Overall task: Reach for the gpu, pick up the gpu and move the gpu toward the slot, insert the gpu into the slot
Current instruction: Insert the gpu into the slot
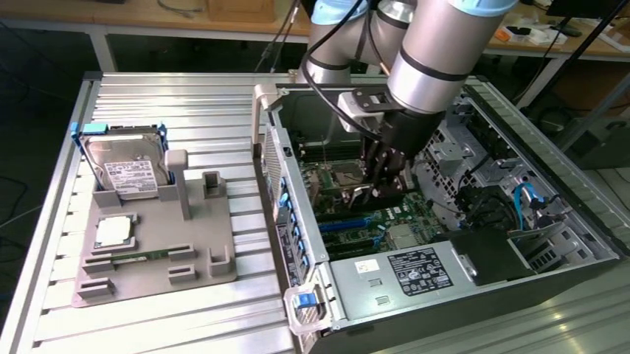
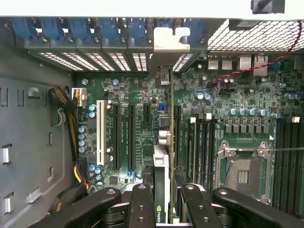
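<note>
My gripper (image 1: 379, 186) reaches down into the open computer case (image 1: 295, 221) and is shut on the gpu (image 1: 372, 198), which it holds on edge over the green motherboard (image 1: 394, 217). In the wrist view the gpu (image 2: 162, 164) runs as a thin dark card between the two black fingers (image 2: 142, 204). Its silver end bracket (image 2: 170, 42) stands against the case's rear openings. The gripper (image 2: 165, 205) grips the card's upper edge. Long black expansion slots (image 2: 117, 137) lie free beside the card. The slot directly under the card is hidden by it.
A white slot (image 2: 100, 133), memory slots (image 2: 199, 142), the processor socket (image 2: 242, 173) and a cable bundle (image 2: 71, 109) surround the card. Outside the case, a grey fixture (image 1: 197, 251) on the ribbed table carries a hard drive (image 1: 128, 173), a processor chip (image 1: 115, 232) and a memory stick (image 1: 138, 257).
</note>
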`<act>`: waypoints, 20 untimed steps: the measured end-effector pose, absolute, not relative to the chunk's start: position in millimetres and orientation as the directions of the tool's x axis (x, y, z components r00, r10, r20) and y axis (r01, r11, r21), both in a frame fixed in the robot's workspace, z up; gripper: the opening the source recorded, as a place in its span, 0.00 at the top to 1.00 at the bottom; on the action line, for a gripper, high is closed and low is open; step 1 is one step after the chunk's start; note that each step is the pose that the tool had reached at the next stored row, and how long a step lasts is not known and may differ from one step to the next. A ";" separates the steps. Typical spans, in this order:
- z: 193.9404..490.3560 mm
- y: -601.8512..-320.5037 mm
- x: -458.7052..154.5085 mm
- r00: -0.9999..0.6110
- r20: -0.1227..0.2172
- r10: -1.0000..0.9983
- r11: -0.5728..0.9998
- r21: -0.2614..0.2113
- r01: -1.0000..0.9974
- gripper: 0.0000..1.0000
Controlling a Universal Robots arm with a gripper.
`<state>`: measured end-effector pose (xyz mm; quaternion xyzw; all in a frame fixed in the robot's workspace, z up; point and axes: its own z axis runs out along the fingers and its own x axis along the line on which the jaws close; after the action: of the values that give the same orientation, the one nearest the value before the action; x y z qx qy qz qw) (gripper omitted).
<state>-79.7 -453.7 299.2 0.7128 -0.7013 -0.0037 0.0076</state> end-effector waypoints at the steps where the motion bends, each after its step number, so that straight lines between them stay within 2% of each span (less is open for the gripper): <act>1: 298.5 -453.7 -80.6 0.016 0.005 -1.000 -0.016 0.016 -1.000 0.73; 20: 282.9 -453.8 -88.1 0.016 0.005 -1.000 -0.016 0.016 -1.000 0.73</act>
<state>-88.1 -453.8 282.9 0.7128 -0.7013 -0.0037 0.0076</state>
